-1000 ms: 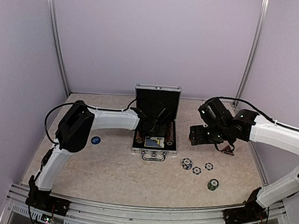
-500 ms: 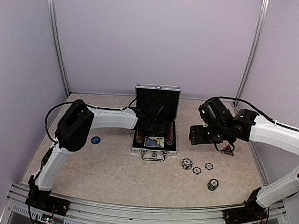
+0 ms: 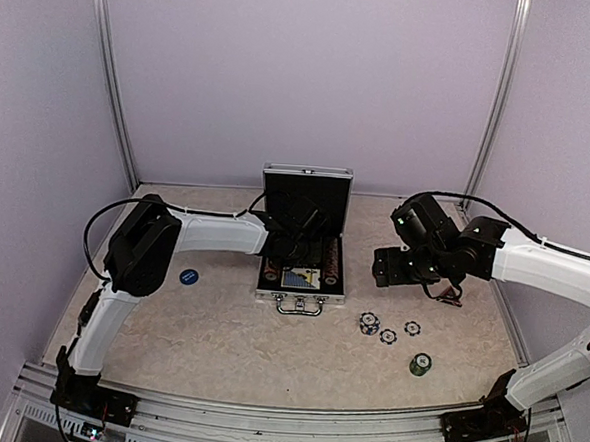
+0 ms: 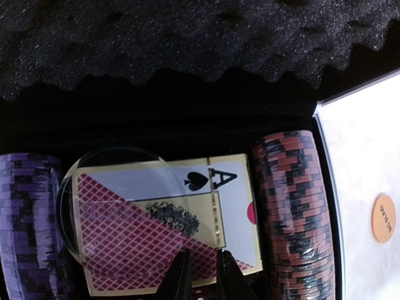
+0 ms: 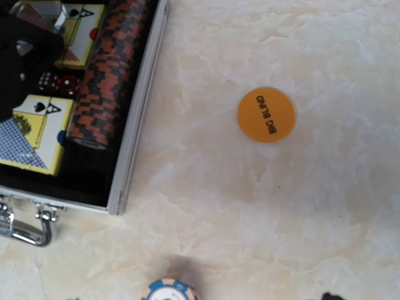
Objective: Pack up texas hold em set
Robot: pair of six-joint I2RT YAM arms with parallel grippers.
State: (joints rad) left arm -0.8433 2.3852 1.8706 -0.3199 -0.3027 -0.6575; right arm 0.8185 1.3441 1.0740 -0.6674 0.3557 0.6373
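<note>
Soft, even light fills the overhead view; shadows on the tabletop [image 3: 217, 347] are faint. The left wrist view is dim — the case's black foam [image 4: 187, 44] swallows detail, and the left end effector [image 4: 203, 278] shows as a crisp dark silhouette. Right wrist view: bright, slightly washed, sharp.

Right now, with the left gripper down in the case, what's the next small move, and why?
Probably lift the left gripper straight up out of the case. Its jaws stand slightly apart with nothing between them, and the clear disc lies on the red deck, so it looks placed. The blue disc, orange disc and chips lie outside, to be fetched.
</note>
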